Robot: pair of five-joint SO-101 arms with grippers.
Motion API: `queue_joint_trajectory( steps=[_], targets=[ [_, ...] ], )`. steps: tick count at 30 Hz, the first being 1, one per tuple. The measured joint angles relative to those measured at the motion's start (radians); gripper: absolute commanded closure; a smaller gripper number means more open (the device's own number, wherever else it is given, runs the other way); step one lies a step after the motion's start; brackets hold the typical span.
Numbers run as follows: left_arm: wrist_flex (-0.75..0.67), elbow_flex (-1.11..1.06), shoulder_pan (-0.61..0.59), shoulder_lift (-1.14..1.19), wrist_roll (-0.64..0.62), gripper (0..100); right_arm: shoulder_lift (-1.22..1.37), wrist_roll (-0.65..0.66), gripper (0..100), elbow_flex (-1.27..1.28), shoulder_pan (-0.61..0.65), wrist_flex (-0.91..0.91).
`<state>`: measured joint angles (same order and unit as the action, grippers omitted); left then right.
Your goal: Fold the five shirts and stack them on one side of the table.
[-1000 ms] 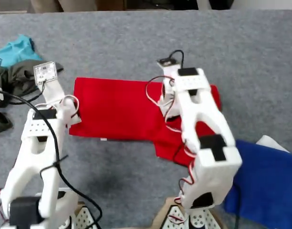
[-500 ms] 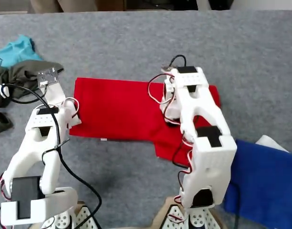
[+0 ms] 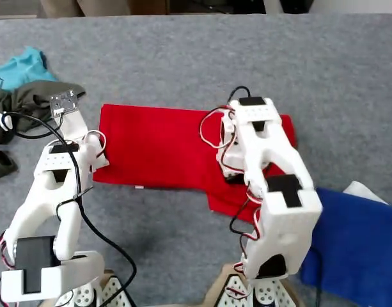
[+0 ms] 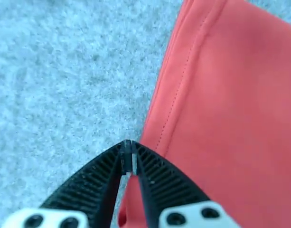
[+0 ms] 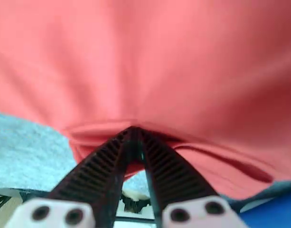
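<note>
Handling the red shirt [image 3: 157, 144], flat on the table [image 3: 183, 51]: how, and where? (A)
Judged soft, light, limp; take hems and corners. Left gripper [image 4: 126, 159] is closed on its side hem, right gripper [image 5: 134, 135] pinched on a bunched fold. (B)
Hidden? (A)
The right arm [image 3: 272, 166] covers one sleeve; layers pinched cannot be told. (B)

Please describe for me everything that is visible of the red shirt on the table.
The red shirt is plain soft fabric with a stitched hem, lying mostly flat as a wide rectangle in the middle of the grey table. The left hand is shut on its left edge; the right hand pinches a raised fold near its right end. A blue cloth lies close to its near right corner; I cannot tell if they touch.
</note>
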<state>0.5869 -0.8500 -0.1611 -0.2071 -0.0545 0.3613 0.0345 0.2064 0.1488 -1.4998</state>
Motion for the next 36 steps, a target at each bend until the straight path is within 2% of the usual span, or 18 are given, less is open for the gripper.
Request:
queue_joint_trajectory(
  steps=[8, 18, 22, 28, 31, 36],
  targets=[
    [0.000, 0.000, 0.000, 0.000, 0.000, 98, -0.210, 0.000, 99.0, 0.189, 0.037, 0.009],
    [0.000, 0.000, 0.000, 0.000, 0.000, 98, -0.233, 0.000, 99.0, 0.391, 0.072, 0.149],
    [0.000, 0.000, 0.000, 0.000, 0.000, 98, -0.247, -0.002, 99.0, 0.387, 0.074, 0.097],
    [0.000, 0.000, 0.000, 0.000, 0.000, 98, -0.396, -0.021, 99.0, 0.180, 0.051, -0.132],
    [0.000, 0.000, 0.000, 0.000, 0.000, 98, -0.436, -0.003, 99.0, 0.075, 0.017, -0.160],
    [0.000, 0.000, 0.000, 0.000, 0.000, 98, -0.362, 0.031, 99.0, 0.064, -0.071, -0.129]
  ],
)
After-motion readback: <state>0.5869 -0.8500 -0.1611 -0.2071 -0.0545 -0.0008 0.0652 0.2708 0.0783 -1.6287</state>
